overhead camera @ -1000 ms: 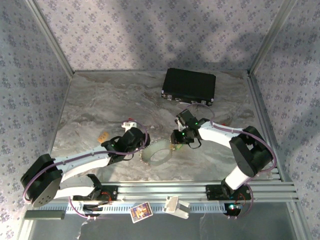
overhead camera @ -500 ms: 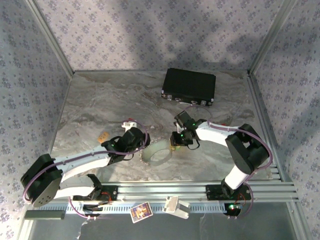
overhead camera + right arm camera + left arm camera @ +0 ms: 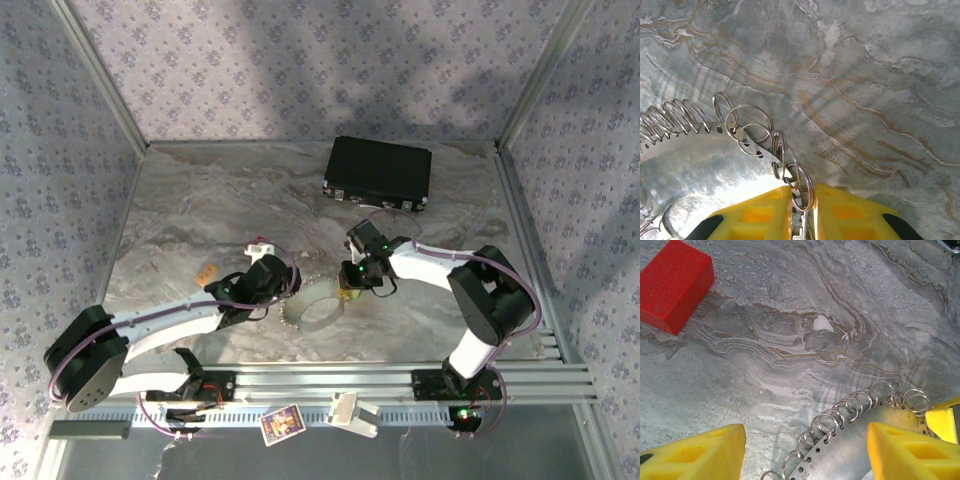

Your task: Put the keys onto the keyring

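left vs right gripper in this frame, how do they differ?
The left gripper stands wide open; the right gripper is nearly closed. The left gripper hovers beside the keyring, apparently gripping nothing; the right gripper pinches one of the keyring's small wire rings at the rim. Both have yellow fingers and are at the same keyring.

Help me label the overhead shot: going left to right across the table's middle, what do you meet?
Small orange piece → left hand → keyring → right hand.
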You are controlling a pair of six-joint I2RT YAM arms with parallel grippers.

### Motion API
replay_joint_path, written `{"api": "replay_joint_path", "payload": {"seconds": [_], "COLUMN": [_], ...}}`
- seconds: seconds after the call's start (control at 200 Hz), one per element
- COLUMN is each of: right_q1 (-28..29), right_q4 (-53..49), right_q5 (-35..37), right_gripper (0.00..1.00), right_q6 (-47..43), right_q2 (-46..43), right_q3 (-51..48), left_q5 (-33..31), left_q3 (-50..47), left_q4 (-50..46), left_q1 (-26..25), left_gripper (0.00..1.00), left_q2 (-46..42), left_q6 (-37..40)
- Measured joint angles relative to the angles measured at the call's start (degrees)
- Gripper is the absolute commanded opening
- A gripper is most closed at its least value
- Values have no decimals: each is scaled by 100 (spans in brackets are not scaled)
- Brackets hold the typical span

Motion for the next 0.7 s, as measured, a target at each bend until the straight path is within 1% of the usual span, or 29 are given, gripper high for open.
{"api": "replay_joint_path", "payload": {"seconds": [0.495, 0.605, 0.7], "right_q1": [-39, -48, -50], "right_q4": [13, 26, 33], "right_q5": [2, 0, 7], "right_gripper": [15, 11, 4], "right_q6": [-2, -17, -48], "right_q2": [105, 142, 170], "right_q3": [98, 142, 197], "left_q5": [0, 0, 0], "left_q3": [0, 0, 0], "left_q4": [0, 0, 0], "left_q1": [0, 0, 0], "left_gripper": [64, 64, 64], "left_q2": [0, 0, 0], "left_q6": [-2, -2, -2]}}
